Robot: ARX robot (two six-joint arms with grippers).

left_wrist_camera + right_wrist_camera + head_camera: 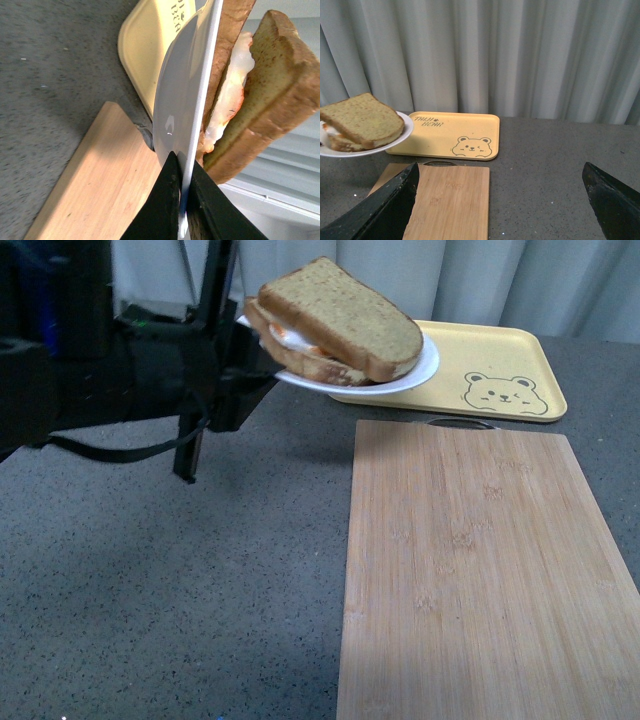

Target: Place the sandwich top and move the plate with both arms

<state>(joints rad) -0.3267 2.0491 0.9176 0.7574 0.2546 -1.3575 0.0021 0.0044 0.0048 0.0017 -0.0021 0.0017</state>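
Note:
The sandwich top (345, 318), a plain brown slice, lies on a lower slice with fried egg on the white plate (415, 375). The plate is held up in the air, above the table and in front of the yellow tray. My left gripper (183, 172) is shut on the plate's rim (180, 100), one finger on each side; its arm (120, 375) shows at the left of the front view. My right gripper (502, 200) is open and empty, away from the plate (400, 137), over the cutting board's right edge and the table. The sandwich top also shows in the right wrist view (362, 120).
A yellow bear tray (500, 370) lies at the back of the dark speckled table. A bamboo cutting board (480, 570) lies in front of it on the right. A pale curtain hangs behind.

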